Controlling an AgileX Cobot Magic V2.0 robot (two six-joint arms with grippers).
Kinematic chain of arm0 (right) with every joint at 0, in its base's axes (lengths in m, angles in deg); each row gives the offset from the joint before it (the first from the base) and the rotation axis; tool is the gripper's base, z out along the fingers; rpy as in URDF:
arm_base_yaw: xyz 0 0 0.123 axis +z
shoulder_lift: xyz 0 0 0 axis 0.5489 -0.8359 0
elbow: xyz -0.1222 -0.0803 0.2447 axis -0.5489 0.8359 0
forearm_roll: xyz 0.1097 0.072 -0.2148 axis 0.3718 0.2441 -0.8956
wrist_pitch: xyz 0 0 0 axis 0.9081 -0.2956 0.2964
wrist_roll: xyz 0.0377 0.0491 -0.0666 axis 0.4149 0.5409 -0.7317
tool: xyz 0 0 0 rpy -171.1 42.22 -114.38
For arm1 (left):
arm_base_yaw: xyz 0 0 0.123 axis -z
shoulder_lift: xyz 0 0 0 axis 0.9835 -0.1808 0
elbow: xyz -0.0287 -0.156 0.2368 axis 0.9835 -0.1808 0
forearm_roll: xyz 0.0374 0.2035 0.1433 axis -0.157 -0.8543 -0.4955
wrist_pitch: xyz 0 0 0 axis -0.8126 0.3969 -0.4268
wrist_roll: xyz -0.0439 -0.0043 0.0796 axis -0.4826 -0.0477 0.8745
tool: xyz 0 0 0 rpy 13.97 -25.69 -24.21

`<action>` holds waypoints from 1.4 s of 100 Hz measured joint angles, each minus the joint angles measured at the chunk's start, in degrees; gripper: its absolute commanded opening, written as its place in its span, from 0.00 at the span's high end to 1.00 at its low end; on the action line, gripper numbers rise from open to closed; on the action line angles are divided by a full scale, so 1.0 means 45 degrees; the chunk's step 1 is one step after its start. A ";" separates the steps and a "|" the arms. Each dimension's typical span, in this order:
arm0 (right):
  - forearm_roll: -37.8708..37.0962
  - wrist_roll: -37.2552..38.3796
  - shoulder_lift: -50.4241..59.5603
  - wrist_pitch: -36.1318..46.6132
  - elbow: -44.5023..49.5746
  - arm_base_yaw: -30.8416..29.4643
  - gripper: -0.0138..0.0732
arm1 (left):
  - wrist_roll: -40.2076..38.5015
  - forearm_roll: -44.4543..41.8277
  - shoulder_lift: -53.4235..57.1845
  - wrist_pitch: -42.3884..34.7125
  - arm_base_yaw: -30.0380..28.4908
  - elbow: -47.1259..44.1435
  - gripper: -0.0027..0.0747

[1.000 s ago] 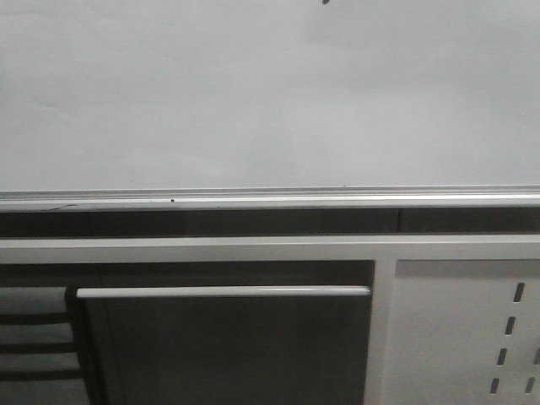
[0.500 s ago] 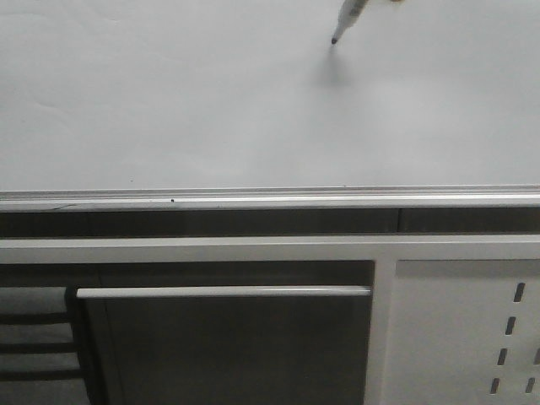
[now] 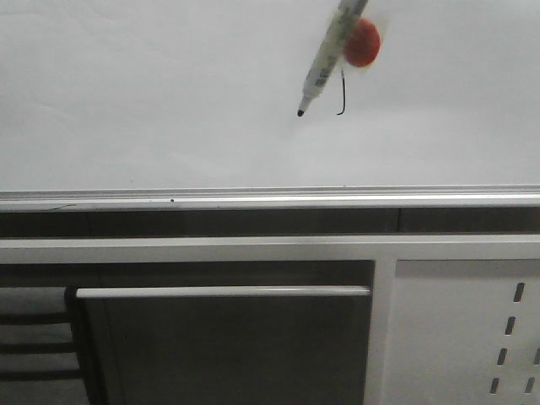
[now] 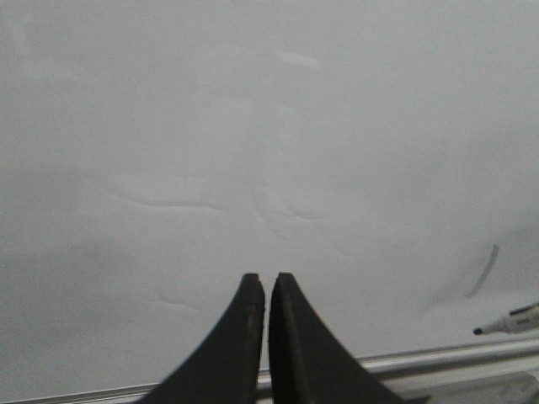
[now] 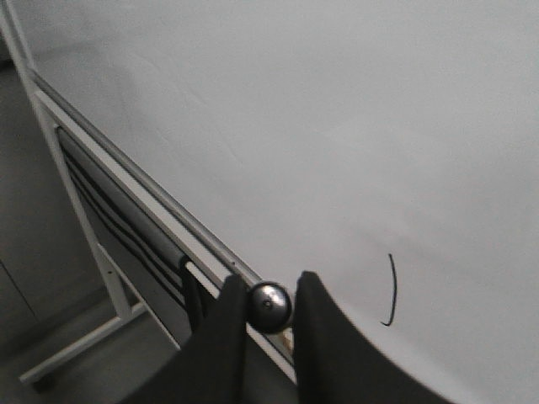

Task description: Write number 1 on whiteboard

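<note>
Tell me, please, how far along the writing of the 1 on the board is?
A thin black number 1 with a small hook already stands on the whiteboard. The right gripper holds the marker, its tip beside the stroke's lower end. The left gripper is shut and idle. Nothing obvious remains except withdrawing.

Marker (image 3: 325,57) now reaches much further down the whiteboard (image 3: 152,101) than half a second ago, when only its tip end showed at the upper edge of the front view; a second ago just a dark speck showed there. Its black tip now sits lower and further left, apart from the board mark.

New: the number 1 (image 3: 342,94), a thin near-vertical black stroke with a small hook at its foot, just right of the marker tip. The board was bare there in both earlier pictures.

New: a blurred red-orange round shape (image 3: 362,42) beside the marker's upper part, possibly part of its holder; too smeared to tell.
</note>
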 measured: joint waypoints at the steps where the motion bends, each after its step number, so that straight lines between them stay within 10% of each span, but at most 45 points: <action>1: 0.0000 0.0063 0.0092 -0.0064 0.0000 0.0000 0.89 | 0.0000 -0.0034 0.0000 0.0176 0.0000 -0.0004 0.99; 30: -0.0239 0.2180 0.1105 -0.1476 -0.0106 0.0000 0.89 | 0.0000 -0.1585 -0.0549 0.3899 0.0000 0.1268 0.97; 61: -0.2168 0.4787 0.1105 -0.3847 -0.1239 0.0000 0.89 | 0.0050 -0.2278 -0.2586 0.7967 0.0000 0.2987 0.60; 140: -0.2706 0.5317 -0.0267 -0.7512 -0.3551 0.0000 0.89 | 0.0988 -0.2379 -0.4080 0.8059 0.1963 0.3442 0.72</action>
